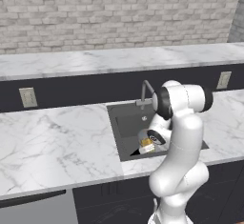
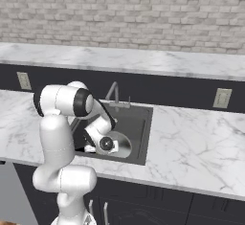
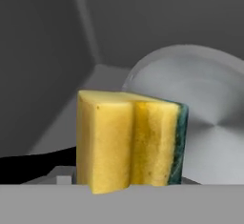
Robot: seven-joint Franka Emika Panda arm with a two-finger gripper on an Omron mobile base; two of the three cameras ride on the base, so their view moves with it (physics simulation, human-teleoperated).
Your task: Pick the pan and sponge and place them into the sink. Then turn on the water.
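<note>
One yellow sponge [image 3: 127, 141] with a dark green scouring face stands on edge close before the hand camera, its lower end hidden behind a flat grey band. The jaws clasp it, and the grey finger tips show low beside the block. In the left base view the sponge [image 1: 146, 146] appears as a small yellow block down inside the sink [image 1: 125, 123], right at the gripper [image 1: 148, 142].

Behind the sponge lies the round silver-grey pan [image 3: 200, 108], flat on the basin floor, and its thin black handle [image 3: 33, 161] runs out low toward the left edge of the hand view. From the right base view the pan [image 2: 122, 145] rests in the near part of the sink [image 2: 139, 123], partly covered by the wrist.

The slim grey arched faucet [image 1: 145, 92] rises at the back rim of the dark basin. White marble counter [image 1: 57, 142] spreads to both sides, a dark backsplash with a pale wall outlet [image 1: 27, 97] above it, and a light brick wall [image 1: 119, 13] beyond.
</note>
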